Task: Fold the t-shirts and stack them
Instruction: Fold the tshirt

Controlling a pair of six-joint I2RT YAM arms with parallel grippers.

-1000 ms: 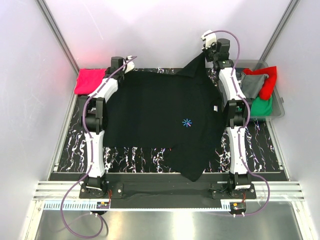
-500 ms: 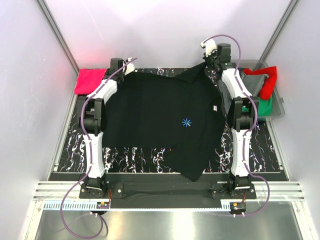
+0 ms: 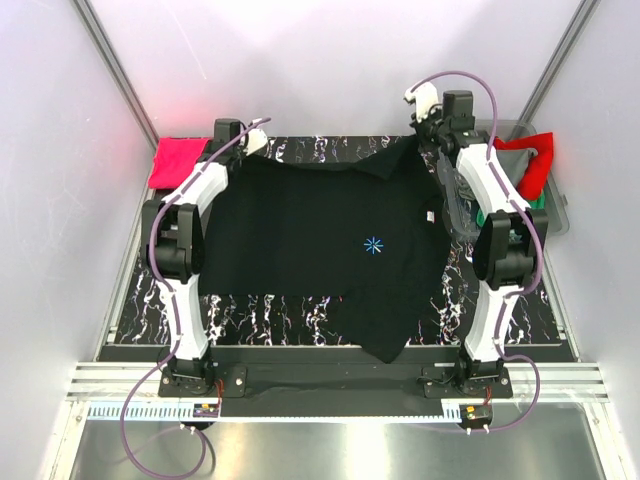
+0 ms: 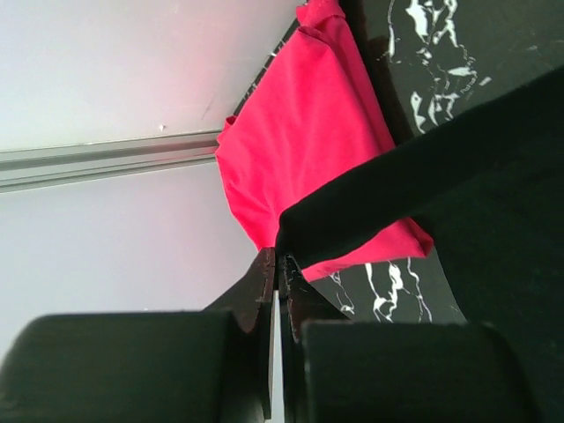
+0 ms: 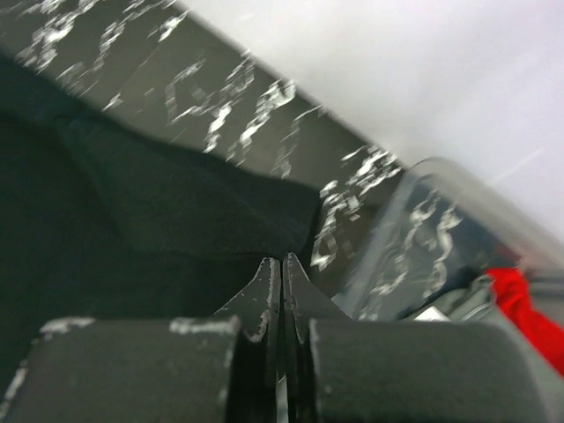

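A large black t-shirt (image 3: 320,240) with a tiny light-blue asterisk (image 3: 373,245) lies spread over the marbled table (image 3: 250,310). My left gripper (image 3: 257,141) is shut on its far left corner; in the left wrist view the left gripper (image 4: 278,257) pinches the black hem (image 4: 370,198) above a pink-red t-shirt (image 4: 304,132). My right gripper (image 3: 421,137) is shut on the shirt's far right corner, and the right wrist view shows the right gripper (image 5: 282,261) closed against the black cloth (image 5: 176,203). The pink-red t-shirt (image 3: 177,161) rests at the far left.
A clear bin (image 3: 557,205) at the far right holds a red t-shirt (image 3: 530,162) and a sliver of a green one (image 3: 540,200); its wall (image 5: 414,229) is close beside my right fingers. White walls enclose the table on three sides.
My right gripper has swung right and down toward the bin, drawing the lifted far right corner outward. The left gripper has edged toward the front and left. The shirt's far edge lies straighter.
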